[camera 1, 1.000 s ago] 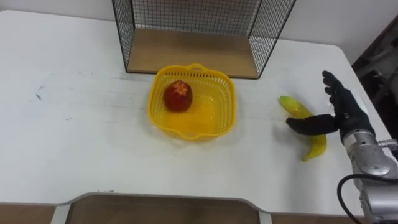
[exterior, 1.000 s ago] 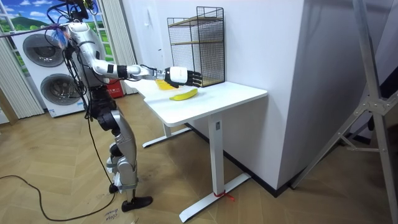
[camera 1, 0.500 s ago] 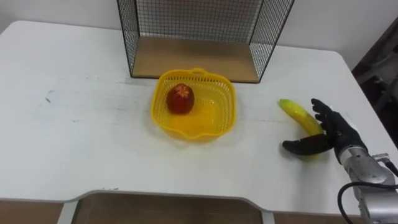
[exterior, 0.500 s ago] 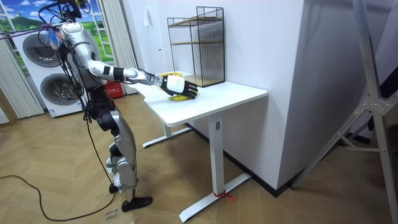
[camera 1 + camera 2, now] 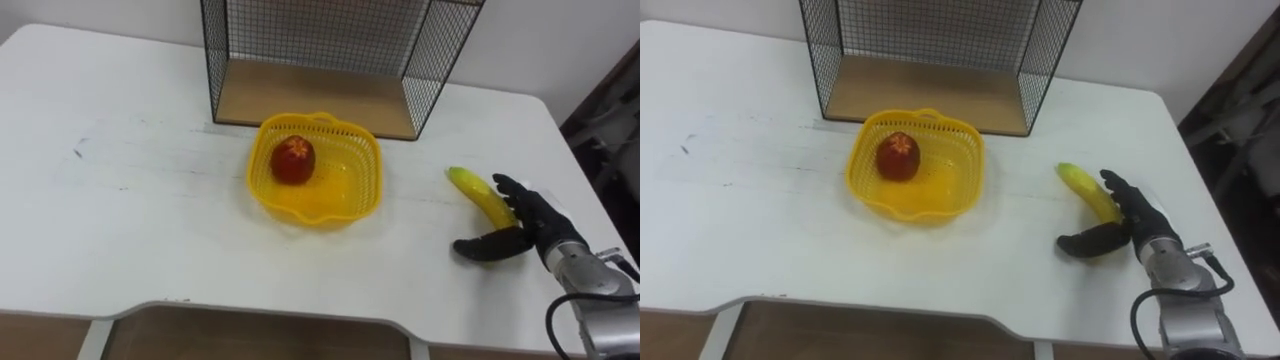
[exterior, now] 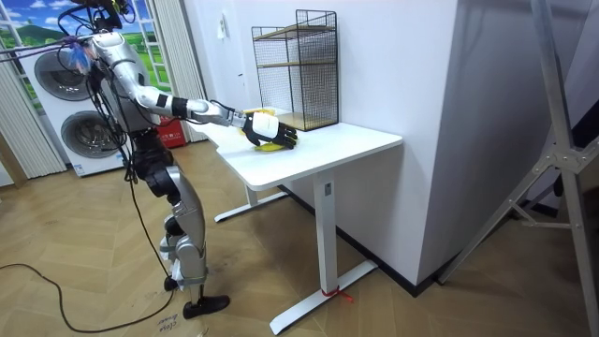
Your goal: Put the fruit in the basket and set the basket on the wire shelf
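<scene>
— What lay in front of you, starting from the left?

— A smooth white table [image 5: 120, 230], faintly scuffed on that side. At its far edge stood the wire shelf [image 5: 228, 55], black square mesh around a flat wooden board [image 5: 310, 95]. Just in front of it sat the basket [image 5: 366, 165], yellow plastic lattice with a wavy rim. A round red apple [image 5: 293, 160] rested inside, toward its left wall.

— And the banana?

— Right of the basket and well apart from it. The banana [image 5: 478, 192] was curved and yellow, and its greenish tip pointed toward the shelf.

— Your hand?

— My right hand [image 5: 538, 225], black on a metal wrist, lay over the banana's near end. The fingers [image 5: 510, 188] were open beside the peel. The thumb [image 5: 485, 247] stretched leftward, low over the tabletop, crossing over the fruit. The banana still lay on the table.
</scene>
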